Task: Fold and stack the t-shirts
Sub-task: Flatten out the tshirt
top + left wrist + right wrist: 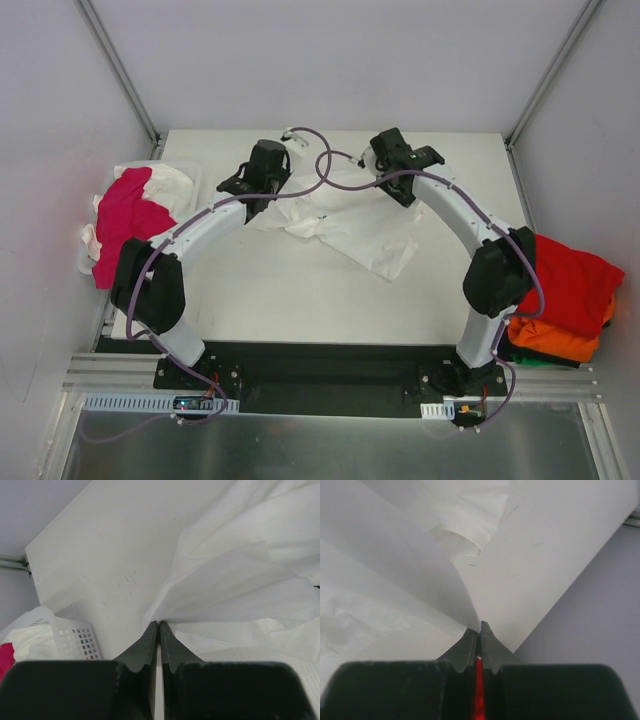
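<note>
Above the table (300, 290), arched arms' left hand (158, 624) and right hand (480, 625) pinch the white t-shirt (370, 235).

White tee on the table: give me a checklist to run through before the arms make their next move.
1. Left gripper shut on the white tee: ok, cloth pinched at its tips.
2. Right gripper shut on the white tee: ok, the edge runs into its tips.
3. White tee flat: not ok, bunched and wrinkled between the grippers.
4. Bare table near the arms for laying it out: ok.
5. Red tee pile apart from the white tee: ok.
6. Which part of the tee each gripper holds: cannot tell.
</note>
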Motion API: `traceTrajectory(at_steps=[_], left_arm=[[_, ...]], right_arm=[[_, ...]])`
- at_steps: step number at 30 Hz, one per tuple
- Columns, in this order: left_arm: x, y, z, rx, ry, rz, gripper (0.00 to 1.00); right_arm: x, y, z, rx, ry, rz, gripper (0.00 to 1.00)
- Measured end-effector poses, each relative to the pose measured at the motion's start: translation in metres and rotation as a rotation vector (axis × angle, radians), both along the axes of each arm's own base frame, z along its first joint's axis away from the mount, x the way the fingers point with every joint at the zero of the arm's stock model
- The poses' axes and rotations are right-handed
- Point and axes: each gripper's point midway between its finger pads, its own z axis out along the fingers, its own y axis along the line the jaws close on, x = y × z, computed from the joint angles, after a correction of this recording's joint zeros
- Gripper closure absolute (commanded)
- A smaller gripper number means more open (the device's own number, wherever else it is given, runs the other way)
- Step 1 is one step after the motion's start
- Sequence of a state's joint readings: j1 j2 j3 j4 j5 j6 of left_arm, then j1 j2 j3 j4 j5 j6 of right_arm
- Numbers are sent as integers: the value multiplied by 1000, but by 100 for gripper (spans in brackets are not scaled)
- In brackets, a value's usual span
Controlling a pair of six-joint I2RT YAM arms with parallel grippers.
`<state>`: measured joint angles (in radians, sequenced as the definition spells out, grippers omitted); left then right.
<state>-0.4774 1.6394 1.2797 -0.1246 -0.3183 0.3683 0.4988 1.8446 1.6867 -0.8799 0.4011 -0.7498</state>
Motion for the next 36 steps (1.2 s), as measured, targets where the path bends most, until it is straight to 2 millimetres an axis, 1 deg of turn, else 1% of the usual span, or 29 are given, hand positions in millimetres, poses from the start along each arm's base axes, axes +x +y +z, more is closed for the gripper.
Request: traceTrajectory(at_steps=[2, 5, 9, 11, 18, 23, 25, 28, 32, 36], left_arm=[[7, -1, 15, -2, -34, 1, 100], [19, -2, 49, -18, -108, 2, 100], [27, 1, 101, -26, -221, 10, 100], [26, 5, 124, -23, -269, 16, 100], [11, 21, 181, -8, -385, 35, 100], [0, 33, 224, -10, -472, 57, 100], [-5, 38, 241, -13, -506, 70, 100], [-12, 42, 258, -30, -541, 76, 100], [-22, 46, 273, -55, -573, 80, 100], [-37, 50, 295, -99, -618, 77, 100]], right_arm=[[5, -5, 25, -2, -66, -10, 99], [11, -11, 76, 16, -194, -29, 99], [7, -21, 134, 49, -339, -57, 99], [1, -27, 156, 60, -395, -69, 99], [-23, -49, 215, 80, -541, -97, 99], [-35, -64, 268, 91, -676, -121, 99], [-39, -69, 284, 94, -727, -131, 99], [-48, -77, 305, 105, -801, -140, 99], [-60, -83, 326, 140, -882, -140, 99], [-70, -85, 350, 174, -957, -130, 99]])
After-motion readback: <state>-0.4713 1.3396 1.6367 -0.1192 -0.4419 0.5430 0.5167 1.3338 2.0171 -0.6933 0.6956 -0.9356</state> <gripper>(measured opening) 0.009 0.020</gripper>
